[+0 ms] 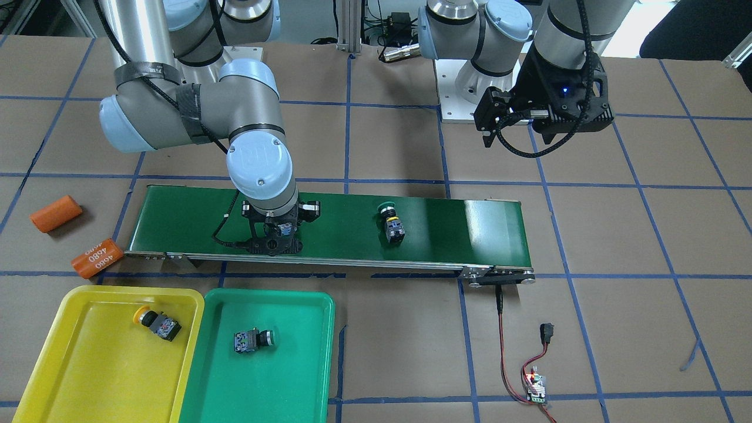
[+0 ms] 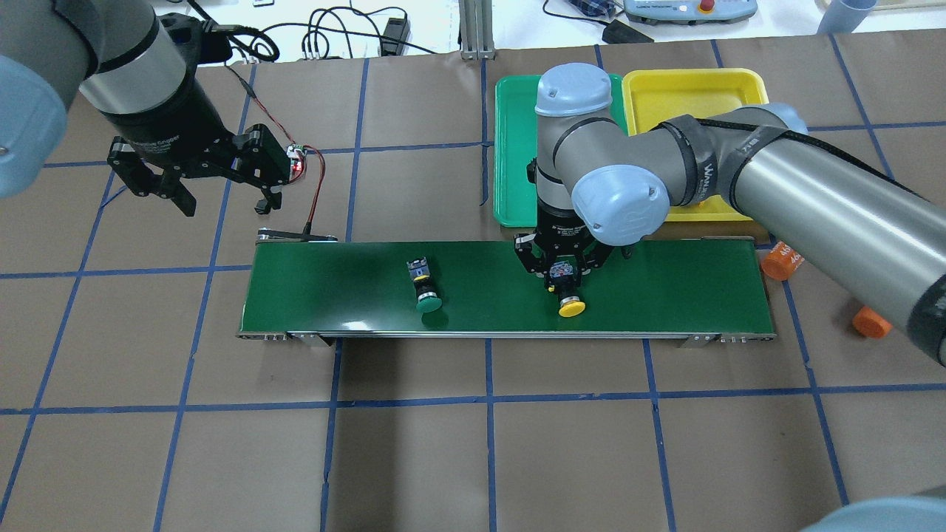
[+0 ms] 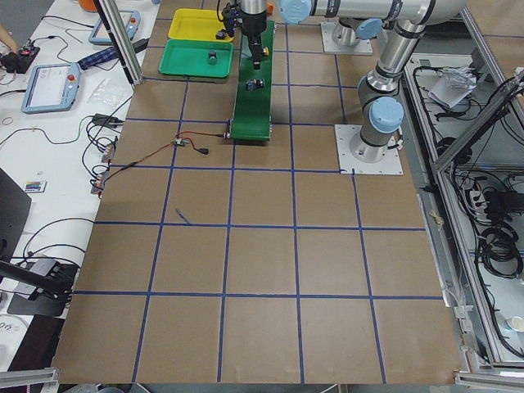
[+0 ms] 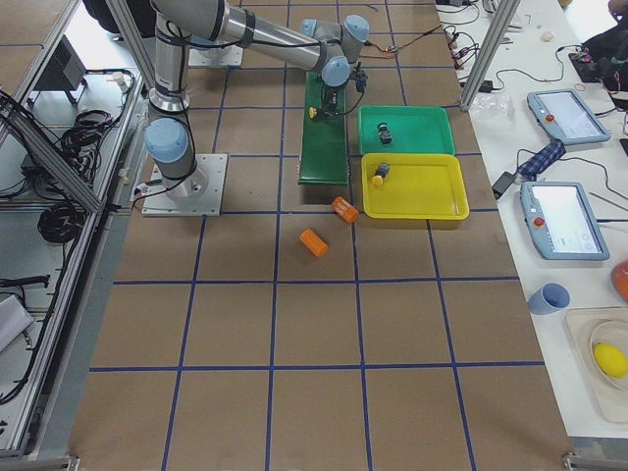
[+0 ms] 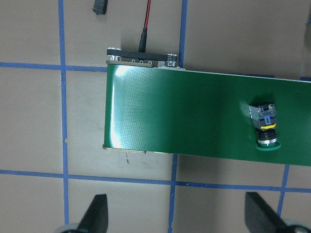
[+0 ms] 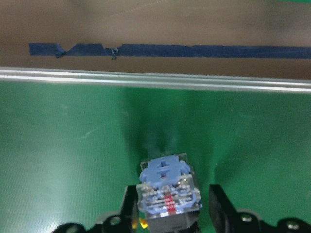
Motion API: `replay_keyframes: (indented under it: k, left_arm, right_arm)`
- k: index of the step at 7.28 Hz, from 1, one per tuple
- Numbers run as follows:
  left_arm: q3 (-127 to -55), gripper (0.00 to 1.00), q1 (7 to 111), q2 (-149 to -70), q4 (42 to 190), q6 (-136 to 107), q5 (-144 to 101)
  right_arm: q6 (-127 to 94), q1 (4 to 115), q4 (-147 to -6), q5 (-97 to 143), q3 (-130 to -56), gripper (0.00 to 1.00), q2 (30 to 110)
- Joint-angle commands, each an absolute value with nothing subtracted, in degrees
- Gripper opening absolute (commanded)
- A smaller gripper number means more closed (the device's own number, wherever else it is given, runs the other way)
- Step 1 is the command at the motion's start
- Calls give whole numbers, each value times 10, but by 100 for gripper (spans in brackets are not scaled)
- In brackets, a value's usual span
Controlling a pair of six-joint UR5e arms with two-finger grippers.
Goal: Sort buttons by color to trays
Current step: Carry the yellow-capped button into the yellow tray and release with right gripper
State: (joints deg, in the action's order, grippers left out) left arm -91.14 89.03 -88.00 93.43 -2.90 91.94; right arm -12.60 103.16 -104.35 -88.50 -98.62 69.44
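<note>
Green belt [image 2: 665,288]: yellow-capped button [image 2: 571,306] on side, black body, blue block.

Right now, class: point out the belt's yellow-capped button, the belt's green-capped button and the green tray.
yellow-capped button [image 2: 572,307]: overhead view, on its yellow cap.
green-capped button [image 2: 429,302]: overhead view, on its green cap.
green tray [image 1: 264,382]: front-facing view, on its bare floor.

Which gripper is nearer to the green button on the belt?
Right. The right gripper is low over the belt at the yellow button, beside the green button; the left gripper hangs off the belt, near its end.
</note>
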Motion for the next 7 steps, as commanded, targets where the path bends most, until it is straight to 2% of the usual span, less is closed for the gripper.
replay_keyframes:
  k: [1,4,7]
  left_arm:
    - [-911,100,890,-882,934,-29,919]
    - [-911,100,890,-883,934,-29,919]
    - [-911,100,890,-883,934,-29,919]
  right_arm:
    - [-127,1016,-1044,-909,-981,0,718]
    - [-118,917,-1099,-925,-920,0,725]
    - [-8,855,-1205,-1000,-883,0,630]
